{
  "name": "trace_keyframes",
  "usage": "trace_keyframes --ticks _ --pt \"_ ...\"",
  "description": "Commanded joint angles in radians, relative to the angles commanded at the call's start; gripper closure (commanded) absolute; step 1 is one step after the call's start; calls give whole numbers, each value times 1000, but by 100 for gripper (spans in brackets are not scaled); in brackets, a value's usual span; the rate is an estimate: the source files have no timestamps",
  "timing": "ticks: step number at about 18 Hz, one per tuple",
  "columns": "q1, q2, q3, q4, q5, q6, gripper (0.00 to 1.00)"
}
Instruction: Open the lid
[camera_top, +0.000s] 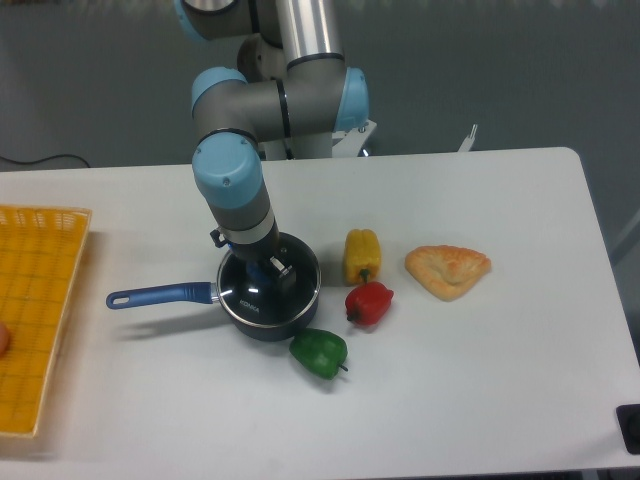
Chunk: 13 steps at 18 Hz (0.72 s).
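The lid (256, 301), dark glass with a metal rim, sits flat on the dark blue saucepan (268, 329), whose long blue handle (160, 295) points left. My gripper (268, 270) comes straight down over the lid's centre. Its two fingers stand close together on either side of the blue knob, which is mostly hidden between them. The gripper looks shut on the knob.
A yellow pepper (362, 255), a red pepper (369, 302) and a green pepper (319, 352) lie close to the pan's right and front. A flat piece of bread (448, 270) lies further right. An orange basket (35, 320) sits at the left edge.
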Motion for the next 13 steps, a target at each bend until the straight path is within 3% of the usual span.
trace_keyframes --ticks 3,13 --pt "0 0 6 -2 0 -3 59" --pt "11 8 41 -21 5 8 60"
